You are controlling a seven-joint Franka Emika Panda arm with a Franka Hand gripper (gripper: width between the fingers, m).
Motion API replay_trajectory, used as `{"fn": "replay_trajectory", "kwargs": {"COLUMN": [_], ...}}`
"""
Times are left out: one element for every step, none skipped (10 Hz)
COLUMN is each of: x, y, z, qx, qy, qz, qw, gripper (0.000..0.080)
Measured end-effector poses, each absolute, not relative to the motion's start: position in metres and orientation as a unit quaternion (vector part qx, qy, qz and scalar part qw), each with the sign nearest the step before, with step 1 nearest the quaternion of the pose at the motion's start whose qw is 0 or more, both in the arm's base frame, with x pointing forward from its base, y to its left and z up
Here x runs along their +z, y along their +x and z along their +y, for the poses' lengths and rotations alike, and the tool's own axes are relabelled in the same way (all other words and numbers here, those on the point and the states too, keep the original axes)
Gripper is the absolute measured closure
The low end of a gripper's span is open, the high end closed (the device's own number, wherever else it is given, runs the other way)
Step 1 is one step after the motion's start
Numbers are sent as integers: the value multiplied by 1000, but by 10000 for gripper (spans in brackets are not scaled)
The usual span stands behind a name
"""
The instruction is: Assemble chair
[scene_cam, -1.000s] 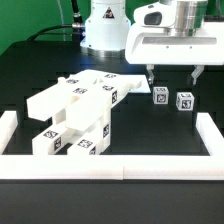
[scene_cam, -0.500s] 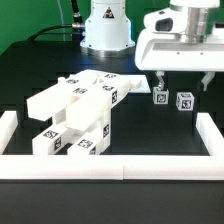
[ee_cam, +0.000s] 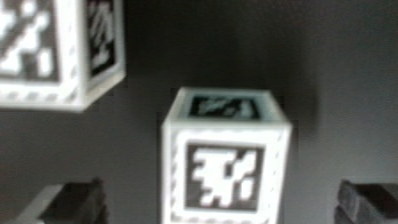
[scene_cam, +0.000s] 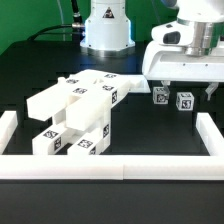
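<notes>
end effector [scene_cam: 181, 89], jaws wide apart, now lower, nearer exterior view's right, over small tagged block [scene_cam: 185, 101]

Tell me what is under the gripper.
A tagged block stands straight below the open gripper; a second block stands beside it. The blocks' undersides and the table beneath them are covered.

The exterior view is bright, the chair parts [scene_cam: 85, 100] nearly washed out; the wrist view is dim and blurred.
</notes>
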State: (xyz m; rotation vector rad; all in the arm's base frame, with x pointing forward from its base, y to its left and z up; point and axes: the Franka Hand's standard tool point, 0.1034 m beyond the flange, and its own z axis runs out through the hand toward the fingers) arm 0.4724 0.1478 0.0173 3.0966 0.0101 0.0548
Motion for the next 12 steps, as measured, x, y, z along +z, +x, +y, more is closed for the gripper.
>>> {"fn": "replay_trajectory", "kwargs": {"x": [15,12,10,8,8,8,9,9,9,9,9,11], "y": [470,469,467,467,468,469,470,470,471,472,473,474], "z": [151,151,150,150,148,146,145,144,142,139,134,130], "qx": [17,17,15,16,15,16,16,16,16,16,16,17], "qy": [1000,1000,999,999,999,999,999,999,999,999,999,999], "qz": [7,8,9,9,10,8,7,5,4,4,6,6], "qw": [24,25,26,27,28,28,28,28,28,28,28,28], "gripper": [151,151,151,151,151,274,412,516,516,515,515,515]}}
